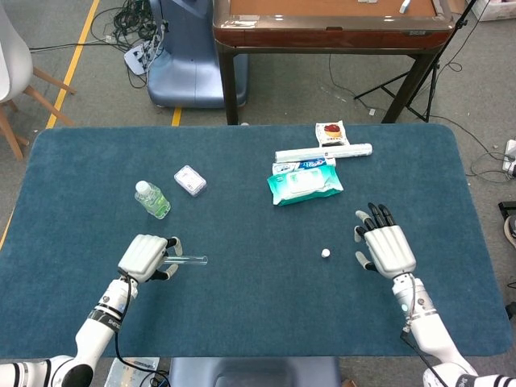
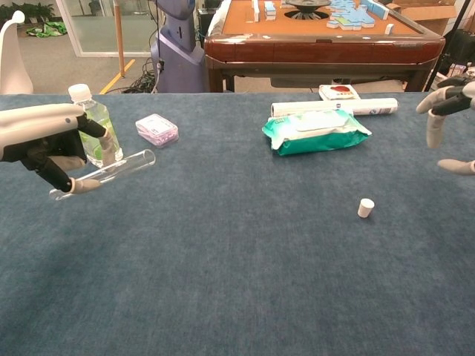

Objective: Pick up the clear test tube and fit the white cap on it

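Observation:
My left hand grips the clear test tube above the blue table, near its front left. The tube lies roughly level, its open end pointing right. The small white cap stands on the cloth right of centre. Just to the right of the cap hovers my right hand, fingers spread and holding nothing, a short gap away from the cap.
A small water bottle and a little lilac box sit behind the left hand. A green wipes pack, a white roll and a snack packet lie at the back centre.

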You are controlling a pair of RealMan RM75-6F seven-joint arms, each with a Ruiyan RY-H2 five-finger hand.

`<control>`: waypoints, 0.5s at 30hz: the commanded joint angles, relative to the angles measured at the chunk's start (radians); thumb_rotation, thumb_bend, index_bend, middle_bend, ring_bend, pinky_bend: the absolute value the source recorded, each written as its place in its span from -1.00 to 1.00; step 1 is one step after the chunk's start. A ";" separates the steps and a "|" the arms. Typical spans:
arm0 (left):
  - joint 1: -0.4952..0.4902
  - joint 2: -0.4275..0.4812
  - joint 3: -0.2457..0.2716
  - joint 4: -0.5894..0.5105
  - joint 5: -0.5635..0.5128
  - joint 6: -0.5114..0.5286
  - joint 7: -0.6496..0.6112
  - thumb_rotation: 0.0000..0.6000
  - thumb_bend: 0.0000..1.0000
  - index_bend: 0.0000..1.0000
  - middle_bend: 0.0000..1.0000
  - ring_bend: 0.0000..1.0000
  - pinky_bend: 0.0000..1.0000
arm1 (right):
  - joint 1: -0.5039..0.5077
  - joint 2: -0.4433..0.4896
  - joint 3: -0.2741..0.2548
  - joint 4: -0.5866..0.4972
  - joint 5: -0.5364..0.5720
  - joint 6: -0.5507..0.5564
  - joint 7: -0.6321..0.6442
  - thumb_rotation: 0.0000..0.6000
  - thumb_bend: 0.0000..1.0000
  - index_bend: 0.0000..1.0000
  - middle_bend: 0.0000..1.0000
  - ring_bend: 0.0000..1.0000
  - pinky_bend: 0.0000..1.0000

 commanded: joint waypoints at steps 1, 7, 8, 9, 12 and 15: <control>0.002 0.002 0.000 -0.003 0.003 -0.001 0.000 1.00 -0.36 0.15 1.00 1.00 1.00 | 0.032 -0.055 -0.011 0.059 0.019 -0.028 -0.034 1.00 -0.41 -0.05 -0.66 -1.00 -1.00; 0.004 0.001 -0.003 -0.006 0.000 -0.011 0.004 1.00 -0.36 0.15 1.00 1.00 1.00 | 0.064 -0.138 -0.017 0.147 0.032 -0.057 -0.031 1.00 -0.42 -0.05 -0.70 -1.00 -1.00; 0.004 0.001 -0.003 -0.006 0.000 -0.012 0.004 1.00 -0.36 0.15 1.00 1.00 1.00 | 0.069 -0.153 -0.019 0.163 0.033 -0.063 -0.027 1.00 -0.42 -0.05 -0.71 -1.00 -1.00; 0.005 0.002 -0.003 -0.007 0.000 -0.013 0.004 1.00 -0.36 0.15 1.00 1.00 1.00 | 0.073 -0.164 -0.020 0.174 0.033 -0.067 -0.022 1.00 -0.42 -0.05 -0.72 -1.00 -1.00; 0.006 0.001 -0.003 -0.009 -0.002 -0.017 0.006 1.00 -0.36 0.16 1.00 1.00 1.00 | 0.086 -0.198 -0.024 0.212 0.032 -0.078 -0.015 1.00 -0.42 -0.05 -0.74 -1.00 -1.00; 0.007 0.000 -0.004 -0.010 -0.001 -0.019 0.006 1.00 -0.36 0.16 1.00 1.00 1.00 | 0.099 -0.230 -0.026 0.251 0.037 -0.094 -0.006 1.00 -0.42 -0.05 -0.75 -1.00 -1.00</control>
